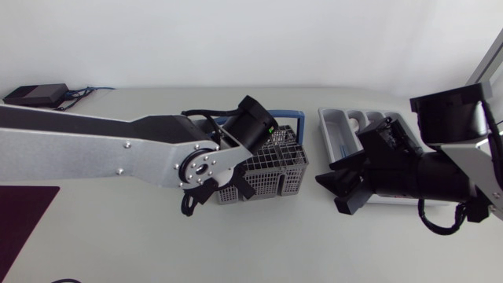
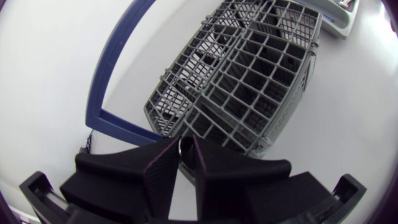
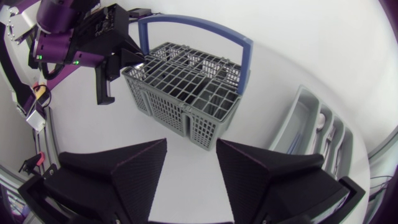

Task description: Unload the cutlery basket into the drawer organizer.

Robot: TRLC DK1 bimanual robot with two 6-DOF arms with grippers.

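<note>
Fingers point(image 2: 163, 171) of the left gripper point(image 2: 181, 148) are pressed almost together at the basket's near left corner. A small grey piece point(image 2: 180, 147) is pinched in the narrow gap (what it is cannot be told). The basket point(image 2: 249, 68), a grey lattice of compartments, stands about mid-table. The left arm point(image 1: 94, 149) comes in low from the side, and its wrist overhangs the basket's left part, hiding it from above. Dark shapes show through the grid, too unclear to name. The blue handle point(image 3: 193, 28) is swung off the top towards the basket's far side, so the compartments lie open from above.

The right gripper point(image 3: 191, 165) hovers over the table with its fingers spread wide, just right of the basket and in front of the organizer point(image 3: 298, 124). That pale tray of long slots sits near the basket's right side, apart from it and a little farther back. Some cutlery point(image 3: 321, 121) lies in its slots. The right arm point(image 1: 440, 169) covers the tray's near right part in the head view.

The table point(image 1: 259, 244) is plain pale grey. A dark maroon mat point(image 1: 23, 216) lies at its near left corner. At the far left edge rests a flat black box point(image 1: 35, 94) with a cable point(image 1: 86, 92) beside it.
</note>
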